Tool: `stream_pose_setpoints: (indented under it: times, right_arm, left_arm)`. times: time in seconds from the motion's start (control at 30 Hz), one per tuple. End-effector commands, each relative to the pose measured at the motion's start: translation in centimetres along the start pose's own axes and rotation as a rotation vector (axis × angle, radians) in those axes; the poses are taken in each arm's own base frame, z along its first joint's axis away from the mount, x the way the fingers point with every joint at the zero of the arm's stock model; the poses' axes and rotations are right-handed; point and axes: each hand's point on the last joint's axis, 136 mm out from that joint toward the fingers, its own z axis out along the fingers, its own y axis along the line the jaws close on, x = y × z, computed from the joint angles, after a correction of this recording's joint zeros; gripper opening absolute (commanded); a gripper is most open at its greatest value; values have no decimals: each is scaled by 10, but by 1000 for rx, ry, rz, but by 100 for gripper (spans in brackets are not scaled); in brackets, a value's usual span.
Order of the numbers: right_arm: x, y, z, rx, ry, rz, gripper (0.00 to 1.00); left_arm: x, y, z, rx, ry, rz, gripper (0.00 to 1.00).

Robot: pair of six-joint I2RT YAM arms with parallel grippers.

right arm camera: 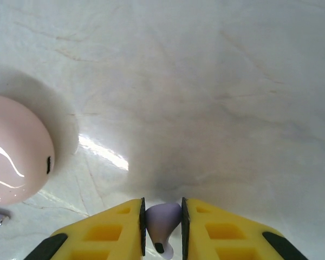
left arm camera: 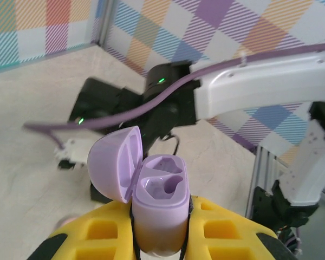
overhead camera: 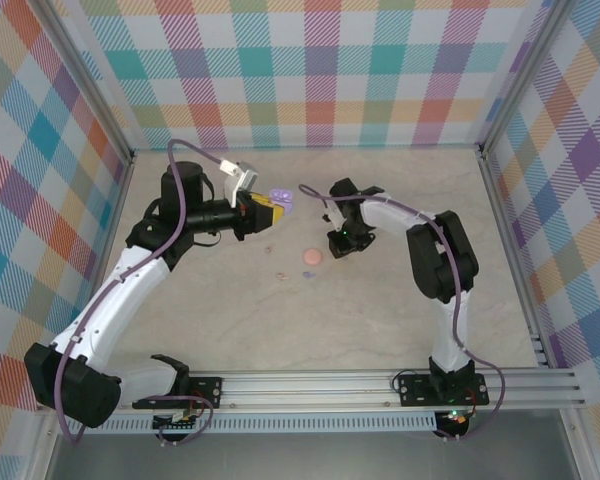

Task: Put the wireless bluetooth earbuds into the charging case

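Lilac charging case (left arm camera: 160,190), lid open, sits clamped in the left gripper (left arm camera: 160,225), likely offering its sockets, while the right gripper (right arm camera: 163,234) pinches a pale earbud (right arm camera: 163,216) low over the table (right arm camera: 216,81).

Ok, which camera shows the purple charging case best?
The left wrist view: the purple charging case is close up, lid open, wells visible, clamped in the left pincer. In the top external view it is a small shape at that pincer's tip.

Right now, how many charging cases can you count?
2: the open purple charging case gripped in the left tool; the pink charging case on the table beside the right tool.
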Motion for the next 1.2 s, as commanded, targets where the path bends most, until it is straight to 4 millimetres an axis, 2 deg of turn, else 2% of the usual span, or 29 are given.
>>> stream_pose_setpoints:
  times: [0.0, 0.17, 0.3, 0.63, 0.87, 1.17]
  right_arm:
    - [-13, 9, -27, -133, -107, 89, 23]
    - [-17, 8, -54, -283, -207, 180, 23]
    - [-18, 15, -76, -370, -277, 210, 22]
    - [-28, 50, -136, -564, -408, 205, 23]
    - [-33, 82, -171, -631, -466, 136, 23]
    - [-45, 121, -216, -672, -564, 67, 23]
  left_arm:
    - [12, 21, 3, -92, 25, -19, 15]
    - [30, 46, 13, -169, 60, -69, 15]
    - [45, 59, 24, -177, 81, -87, 15]
    - [79, 74, 48, -167, 93, -109, 16]
    - [85, 70, 64, -121, 76, -108, 16]
    - [77, 49, 70, -65, 13, 13, 16]
